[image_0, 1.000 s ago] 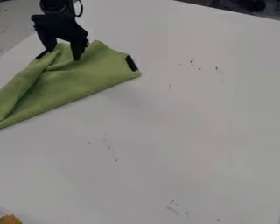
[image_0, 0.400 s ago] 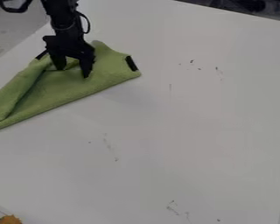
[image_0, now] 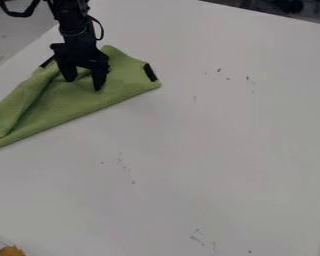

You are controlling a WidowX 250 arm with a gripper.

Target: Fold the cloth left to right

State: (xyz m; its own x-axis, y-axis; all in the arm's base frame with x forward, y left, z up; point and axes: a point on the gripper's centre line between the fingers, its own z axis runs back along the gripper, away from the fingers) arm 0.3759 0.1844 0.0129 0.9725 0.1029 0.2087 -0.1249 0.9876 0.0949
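Observation:
The green cloth [image_0: 74, 104] lies on the white table at the upper left, in a slanted shape with a raised fold along its left side. Black patches mark several of its corners. Over the cloth's upper part hangs the black gripper [image_0: 84, 85], pointing down. Its two fingers are apart, with green cloth visible between and below them. The tips are at or just above the cloth; whether they touch it I cannot tell. The gripper hides a bit of the cloth's upper middle.
The white table [image_0: 216, 145] has small dark marks on it and its edge runs along the upper left. An orange-yellow object [image_0: 12, 251] sits at the bottom left corner. Dark items stand beyond the table's top right edge.
My gripper has moved down and slightly right over the cloth, most of it before the second frame. Its fingers stay apart. The cloth's top corner has not visibly shifted.

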